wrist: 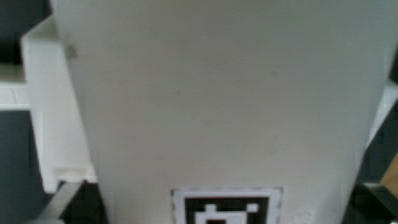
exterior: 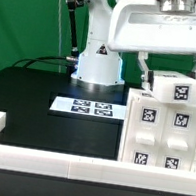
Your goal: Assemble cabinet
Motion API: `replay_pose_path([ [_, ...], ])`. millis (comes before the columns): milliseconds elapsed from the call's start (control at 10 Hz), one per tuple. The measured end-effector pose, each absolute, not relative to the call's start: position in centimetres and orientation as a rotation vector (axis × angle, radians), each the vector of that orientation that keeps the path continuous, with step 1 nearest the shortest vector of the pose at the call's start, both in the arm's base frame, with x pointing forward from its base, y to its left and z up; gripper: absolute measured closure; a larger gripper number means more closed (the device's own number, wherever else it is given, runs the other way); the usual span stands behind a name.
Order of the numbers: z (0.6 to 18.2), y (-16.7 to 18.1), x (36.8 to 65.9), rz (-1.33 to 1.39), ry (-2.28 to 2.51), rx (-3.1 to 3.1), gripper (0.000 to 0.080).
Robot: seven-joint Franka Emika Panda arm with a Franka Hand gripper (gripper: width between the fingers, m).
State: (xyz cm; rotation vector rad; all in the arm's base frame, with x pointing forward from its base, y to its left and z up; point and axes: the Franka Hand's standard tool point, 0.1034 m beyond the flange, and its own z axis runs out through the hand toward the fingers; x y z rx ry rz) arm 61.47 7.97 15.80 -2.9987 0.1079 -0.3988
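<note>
Gripping the cabinet block at the rail corner

Black tabletop, matte and flat, green backdrop behind. Low white border rail runs along its near edge. Cabinet: smooth white plastic box, square-sided, black-and-white tags on its faces, standing just behind the rail at the exterior view's right. Contents hidden. Gripper comes down over the cabinet's top, fingers either side of its upper block, apparently clamped on it. Wrist view: the held block's white top, with a black-and-white tag, fills most of the frame. Marker board lies flat, to the exterior view's left of the cabinet.
</note>
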Motion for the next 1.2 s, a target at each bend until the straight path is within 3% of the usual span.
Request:
replay_pose_path([
  [600, 15.86, 8.03, 60.73, -0.354, 0.981, -2.738, 0.0241],
  [1200, 15.79, 8.12, 60.6, -0.228, 1.534, -2.389, 0.0241],
])
